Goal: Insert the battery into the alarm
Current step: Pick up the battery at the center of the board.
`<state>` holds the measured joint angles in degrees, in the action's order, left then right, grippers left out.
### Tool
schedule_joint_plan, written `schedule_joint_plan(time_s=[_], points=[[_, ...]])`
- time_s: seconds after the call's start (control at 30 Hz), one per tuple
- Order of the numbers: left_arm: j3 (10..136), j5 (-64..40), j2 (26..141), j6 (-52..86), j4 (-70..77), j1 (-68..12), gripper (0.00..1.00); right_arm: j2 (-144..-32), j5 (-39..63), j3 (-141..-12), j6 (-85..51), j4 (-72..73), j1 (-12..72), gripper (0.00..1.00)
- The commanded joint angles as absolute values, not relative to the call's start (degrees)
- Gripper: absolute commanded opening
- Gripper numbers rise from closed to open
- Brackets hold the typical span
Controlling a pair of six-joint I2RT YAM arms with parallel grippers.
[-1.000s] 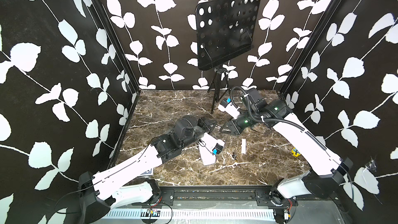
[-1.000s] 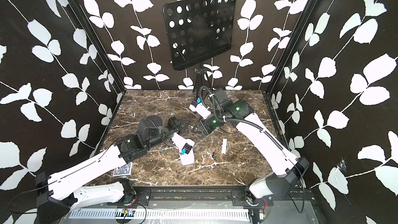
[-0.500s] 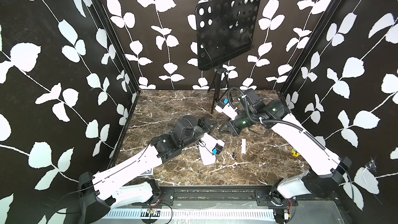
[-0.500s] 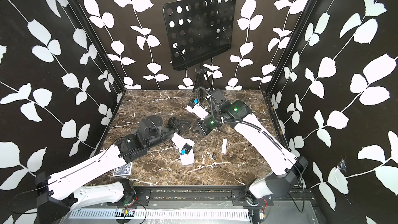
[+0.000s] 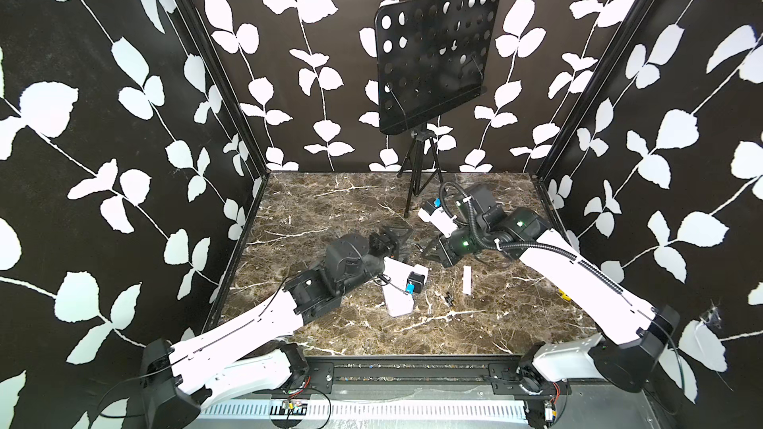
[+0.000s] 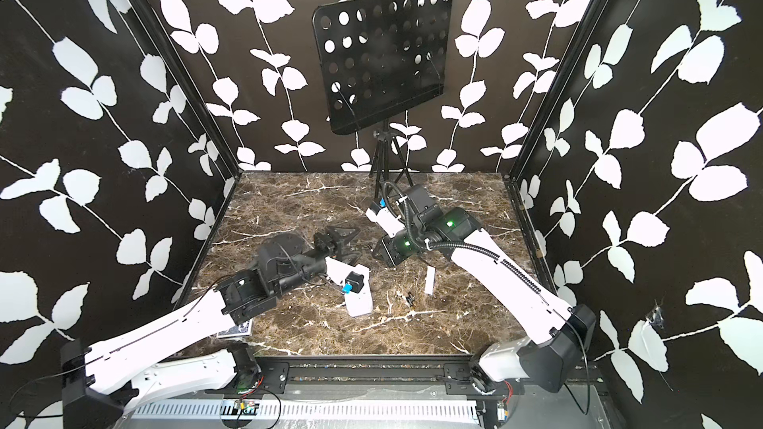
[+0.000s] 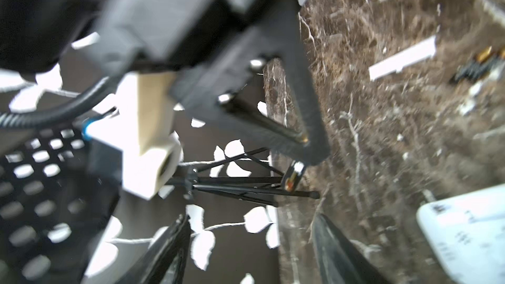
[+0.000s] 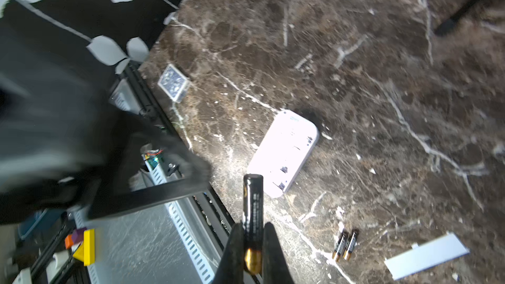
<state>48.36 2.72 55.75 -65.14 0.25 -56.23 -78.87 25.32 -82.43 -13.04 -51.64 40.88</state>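
Spare batteries (image 8: 350, 245), white strip (image 8: 426, 256) near alarm (image 8: 284, 151); card box (image 8: 174, 82) apart.

The battery (image 8: 252, 203) looks glossy, the alarm (image 8: 284, 151) smooth white plastic, the table (image 8: 355, 64) polished marble, the stand (image 5: 437, 76) matt metal.

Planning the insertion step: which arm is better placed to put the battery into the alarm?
Right. The right tool is shut on a battery, and the alarm lies unobstructed on the table in its wrist view. The left tool is open and empty.
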Motion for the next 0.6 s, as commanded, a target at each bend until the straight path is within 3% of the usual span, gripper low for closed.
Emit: schedule_joint_plan(time_s=[0.0,0.27,0.4,0.57], points=[[46.1,7.9,52.8,-33.6,3.3,-56.7,0.71,-78.3,20.7,-78.8,-20.6,-46.2,41.2,0.00],[44.3,22.5,56.3,31.7,-17.8,-56.6,0.70,-81.1,15.3,-65.4,-36.3,-35.7,47.4,0.00],[38.1,21.4,56.8,50.6,-20.7,-56.6,0.73,-85.0,11.4,-64.6,-39.0,-35.3,52.2,0.00],[29.0,16.9,53.7,59.6,-13.7,-56.4,0.76,-89.4,9.0,-65.6,-41.3,-35.2,54.1,0.00]])
